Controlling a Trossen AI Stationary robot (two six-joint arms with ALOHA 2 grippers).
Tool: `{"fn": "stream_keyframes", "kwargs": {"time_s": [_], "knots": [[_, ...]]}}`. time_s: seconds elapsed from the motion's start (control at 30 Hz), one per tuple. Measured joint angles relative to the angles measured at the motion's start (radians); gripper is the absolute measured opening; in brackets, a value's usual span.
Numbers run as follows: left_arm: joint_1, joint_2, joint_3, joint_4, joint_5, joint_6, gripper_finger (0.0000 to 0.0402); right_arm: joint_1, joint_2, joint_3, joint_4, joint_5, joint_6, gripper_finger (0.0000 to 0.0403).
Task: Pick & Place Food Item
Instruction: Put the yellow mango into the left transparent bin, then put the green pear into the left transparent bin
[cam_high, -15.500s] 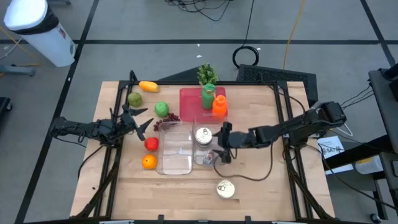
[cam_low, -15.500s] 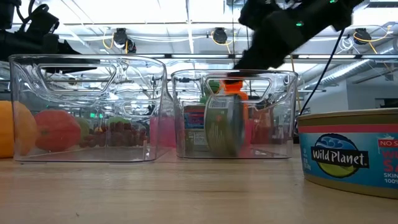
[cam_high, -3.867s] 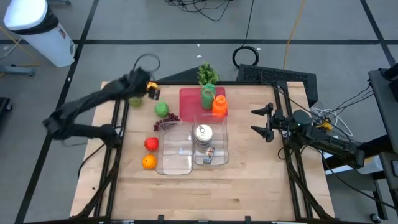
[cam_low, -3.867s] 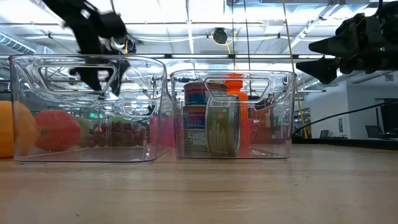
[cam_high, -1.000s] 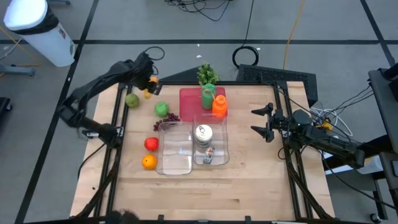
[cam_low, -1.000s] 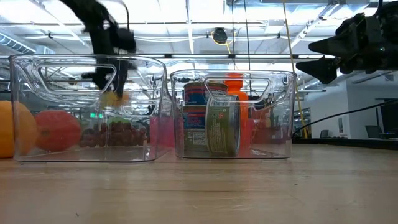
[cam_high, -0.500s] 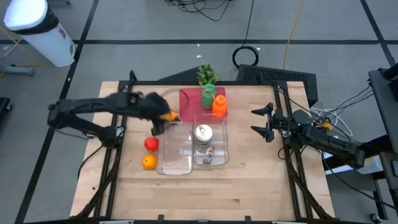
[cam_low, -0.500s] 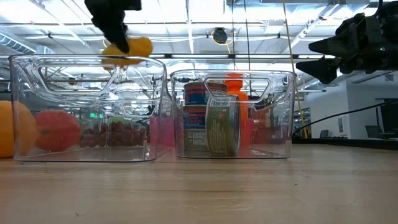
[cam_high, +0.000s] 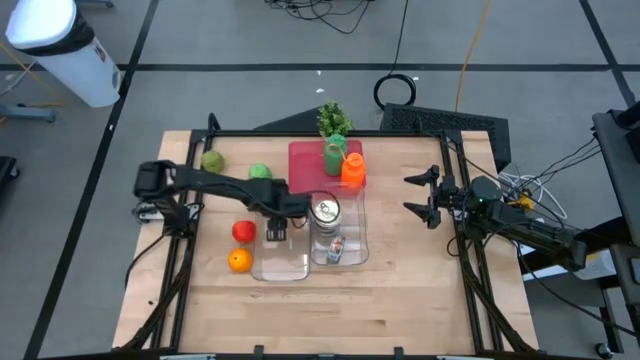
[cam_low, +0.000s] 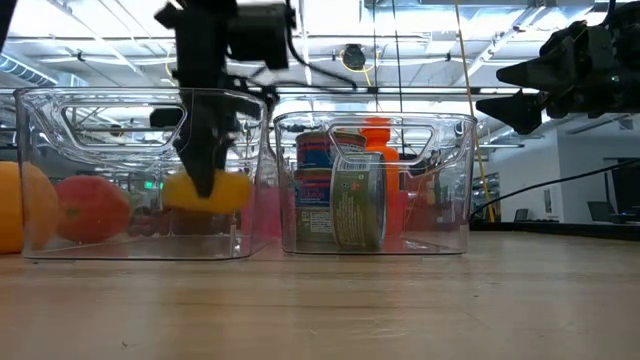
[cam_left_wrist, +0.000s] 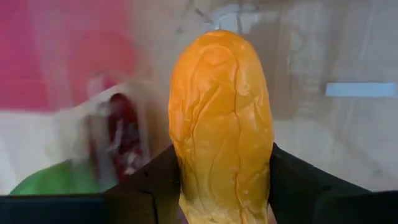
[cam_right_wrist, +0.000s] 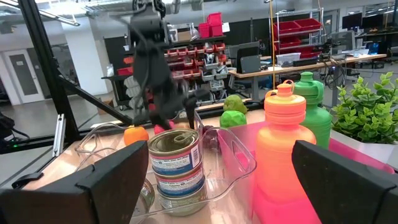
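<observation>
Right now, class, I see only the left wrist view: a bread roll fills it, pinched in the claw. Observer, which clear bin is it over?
Observer: The left claw has the bread roll down inside the clear bin on the left arm's side, not the bin with the cans.
Operator: Is the roll resting on that bin's floor?
Observer: No, the low view shows it hanging clear of the floor.
Operator: Where is the other arm?
Observer: The right claw waits open at the table's right edge.
</observation>
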Motion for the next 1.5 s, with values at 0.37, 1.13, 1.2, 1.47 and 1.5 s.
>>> {"fn": "stream_keyframes", "kwargs": {"time_s": [0.37,1.13,1.2,1.47,1.5], "knots": [[0.000,0.094,-0.001,0.032,-0.061,-0.023,0.0311,0.000,0.000,0.000,0.000,0.000,0.000,0.0375],[0.146,-0.452,0.002,-0.051,-0.285,-0.452,0.0335,0.000,0.000,0.000,0.000,0.000,0.000,0.0375],[0.206,-0.455,0.002,-0.164,-0.303,-0.546,0.0333,0.000,0.000,0.000,0.000,0.000,0.000,0.0375],[0.518,-0.453,-0.071,-0.322,-0.334,-0.803,0.0345,0.000,0.000,0.000,0.000,0.000,0.000,0.0375],[0.555,-0.453,-0.077,-0.315,-0.328,-0.829,0.0346,0.000,0.000,0.000,0.000,0.000,0.000,0.0375]]}}
